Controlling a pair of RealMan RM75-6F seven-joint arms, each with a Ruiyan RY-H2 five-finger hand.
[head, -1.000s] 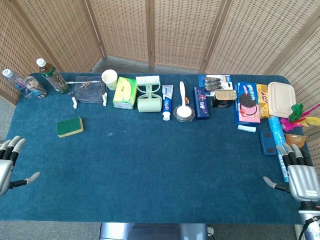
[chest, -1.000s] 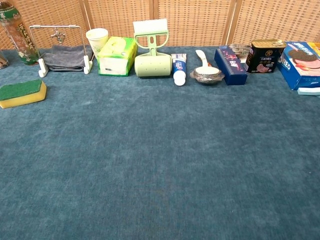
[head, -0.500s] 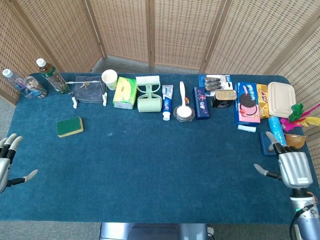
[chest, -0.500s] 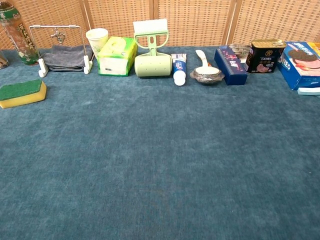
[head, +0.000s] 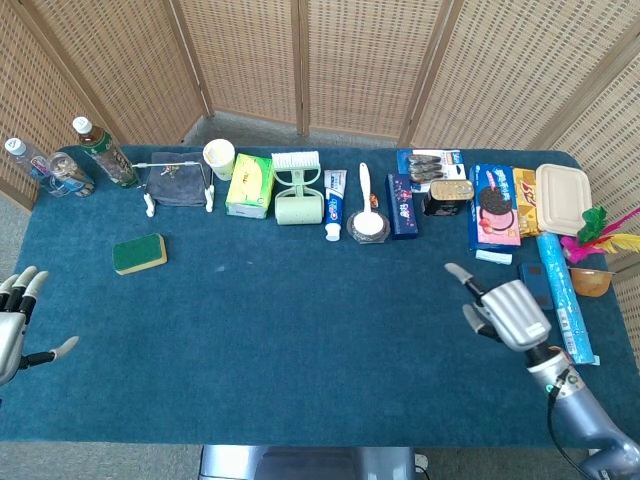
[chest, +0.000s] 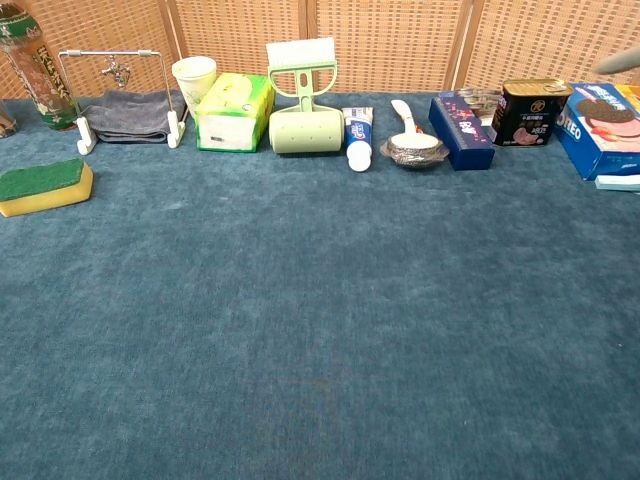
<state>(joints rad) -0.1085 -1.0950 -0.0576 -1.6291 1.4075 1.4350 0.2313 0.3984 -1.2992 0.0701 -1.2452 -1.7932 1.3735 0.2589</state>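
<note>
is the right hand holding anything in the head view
No, the right hand hovers over bare blue table cloth with nothing in it, apart from the long blue tube beside it.

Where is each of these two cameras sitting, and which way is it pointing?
Head view: sits high, looking steeply down on the whole blue table; it shows the left hand at the left edge and the right hand on its arm at lower right.
Chest view: sits low near the table's front edge, looking across the cloth at the back row of items; of the robot, only a blurred tip at the top right corner.
Shared: the sponge, the green roller, the toothpaste.
</note>
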